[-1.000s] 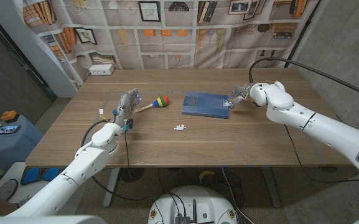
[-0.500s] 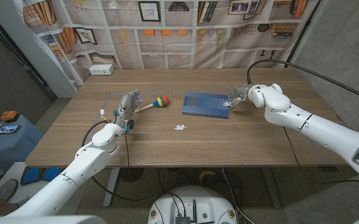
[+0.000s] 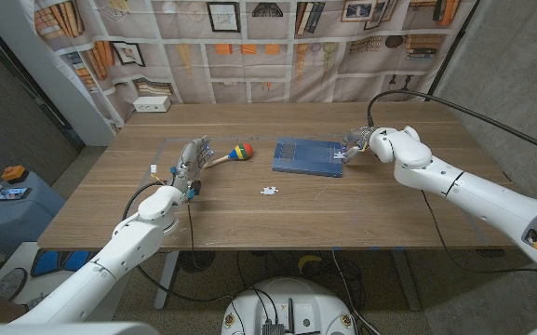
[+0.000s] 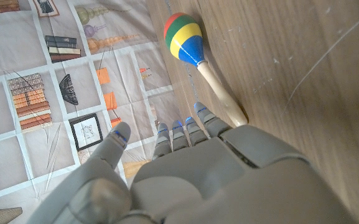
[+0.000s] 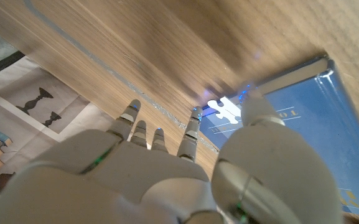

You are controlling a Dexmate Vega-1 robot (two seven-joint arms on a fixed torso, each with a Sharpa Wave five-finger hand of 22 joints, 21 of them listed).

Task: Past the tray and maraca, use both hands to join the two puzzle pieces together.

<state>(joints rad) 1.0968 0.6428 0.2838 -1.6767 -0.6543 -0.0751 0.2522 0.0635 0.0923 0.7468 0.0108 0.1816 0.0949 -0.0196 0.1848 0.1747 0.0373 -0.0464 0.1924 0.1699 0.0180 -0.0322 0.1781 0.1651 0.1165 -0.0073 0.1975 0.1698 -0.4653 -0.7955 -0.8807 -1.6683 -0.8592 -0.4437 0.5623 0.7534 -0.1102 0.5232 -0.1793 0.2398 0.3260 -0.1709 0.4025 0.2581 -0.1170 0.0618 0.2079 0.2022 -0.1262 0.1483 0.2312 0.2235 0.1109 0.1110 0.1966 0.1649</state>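
One white puzzle piece lies alone on the bare table, in front of the blue tray and well apart from both hands. The second piece sits at the tray's right edge, at the fingertips of the right hand. In the right wrist view that piece shows between a fingertip and the thumb, partly hidden and blurred, so I cannot tell whether the hand grips it or only touches it. Pale print on the tray is too small to read.

The maraca, banded red, yellow, green and blue, lies left of the tray, its handle end just beside the left hand. The left wrist view shows that hand holding nothing, fingers straight and thumb apart, fingertips near the maraca handle.
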